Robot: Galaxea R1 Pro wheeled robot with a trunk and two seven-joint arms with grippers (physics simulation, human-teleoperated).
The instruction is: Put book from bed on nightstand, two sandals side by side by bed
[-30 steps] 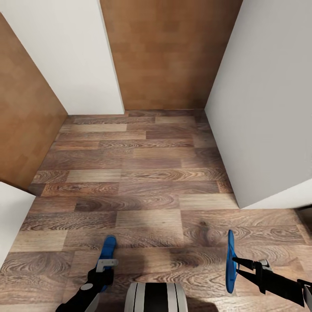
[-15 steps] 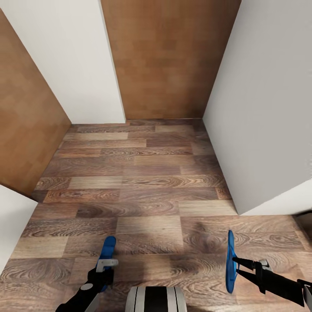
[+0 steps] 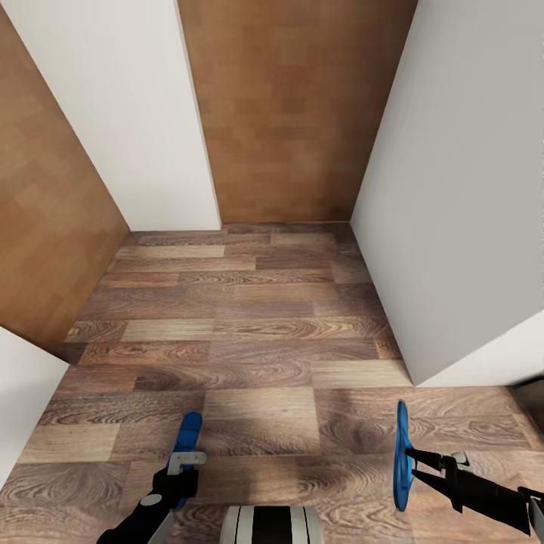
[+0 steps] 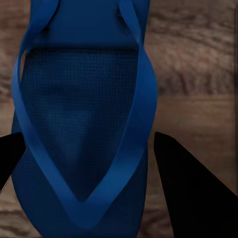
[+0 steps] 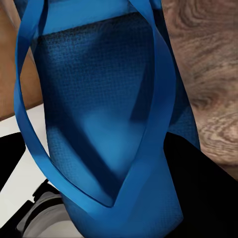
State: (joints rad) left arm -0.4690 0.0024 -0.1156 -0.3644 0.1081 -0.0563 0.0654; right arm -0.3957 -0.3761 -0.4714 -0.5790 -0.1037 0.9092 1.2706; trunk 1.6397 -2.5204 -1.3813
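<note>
We carried one sandal in each gripper through a narrow passage. In the head view, the left gripper (image 3: 183,467) was clenched on the left sandal (image 3: 187,433), held nearly edge-on and low over the wooden floor (image 3: 257,332). The right gripper (image 3: 414,465) was clamped on the right sandal (image 3: 401,453), which stood on edge. The wrist views confirmed both holds: the left sandal (image 4: 84,124) and the right sandal (image 5: 109,124) each sat between dark fingers with the thong straps facing the camera.

Over the last second, the far brown wall (image 3: 295,113) and the white walls (image 3: 461,189) slid lower and nearer in the head view, while grippers and sandals kept their places. We judged this to be base and camera motion, not movement of the cargo.

The bed, book and nightstand lay outside these views. We judged the task to be in transit, with placement not yet begun.
</note>
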